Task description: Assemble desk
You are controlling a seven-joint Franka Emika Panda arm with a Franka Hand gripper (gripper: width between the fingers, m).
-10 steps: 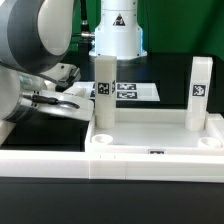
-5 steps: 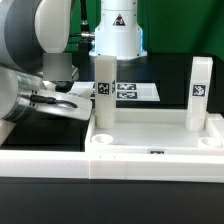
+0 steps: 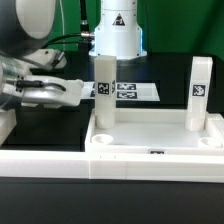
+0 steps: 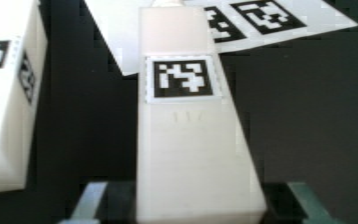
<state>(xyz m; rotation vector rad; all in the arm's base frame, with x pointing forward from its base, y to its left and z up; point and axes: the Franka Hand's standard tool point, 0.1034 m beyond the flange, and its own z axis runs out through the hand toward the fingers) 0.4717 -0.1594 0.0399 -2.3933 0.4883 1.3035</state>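
The desk top (image 3: 150,142) is a white rimmed tray at the exterior view's right. Two white tagged legs stand upright in its sockets, one (image 3: 104,90) at its left corner and one (image 3: 200,92) at its right. At the exterior view's left my gripper (image 3: 48,92) holds a third leg (image 3: 68,93) lying roughly level above the table. In the wrist view this leg (image 4: 190,120) runs out from between the fingers (image 4: 101,200), tag facing the camera. My gripper (image 4: 194,202) is shut on its near end.
The marker board (image 3: 135,92) lies behind the desk top, and the wrist view shows it as the marker board (image 4: 247,20) beyond the held leg's tip. Another white tagged part (image 4: 7,100) lies beside the held leg. A low white rail (image 3: 40,162) runs along the front. The robot's base (image 3: 117,30) stands behind.
The jaws closed on the lying leg. The arm then rose, and the leg went up with it, off the table.
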